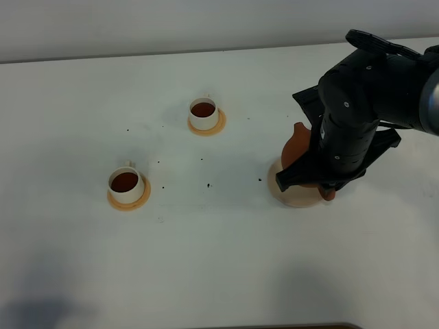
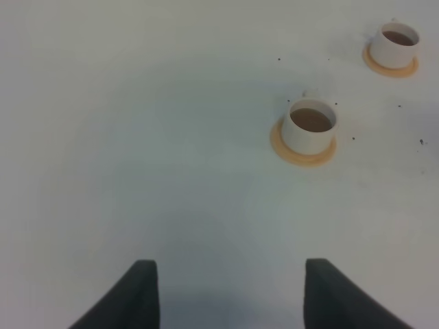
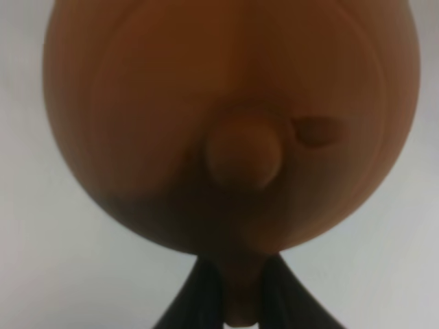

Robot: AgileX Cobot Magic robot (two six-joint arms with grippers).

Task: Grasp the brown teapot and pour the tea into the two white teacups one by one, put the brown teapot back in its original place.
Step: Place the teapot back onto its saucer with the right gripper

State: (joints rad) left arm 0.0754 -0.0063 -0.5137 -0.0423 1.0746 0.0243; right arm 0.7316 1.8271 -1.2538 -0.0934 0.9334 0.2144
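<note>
Filling my right wrist view, closest of all, is the brown teapot (image 3: 233, 116), its lid knob facing the lens and its loop handle pinched between the two dark fingers (image 3: 206, 291) of my right pincer (image 3: 236, 295), which is clamped narrow on that handle.

From the high camera, my right arm (image 1: 363, 103) comes in from the far right corner of the tabletop (image 1: 206, 260), bends down at the wrist and stands almost upright over the teapot, hiding most of it; only its spout side and a bit of its base show. The teapot is held above the pale round disc (image 1: 291, 195), toward the right edge of the tabletop.

My left pincer (image 2: 230, 295) hangs over bare tabletop with its two fingers spread wide and nothing between them; it is out of the high view.

Both white cups hold dark tea and each stands on an orange coaster. One cup (image 1: 126, 184) is toward the left edge, the other cup (image 1: 204, 113) farther back near the middle, both well apart from the teapot. Small dark specks dot the tabletop between them.
</note>
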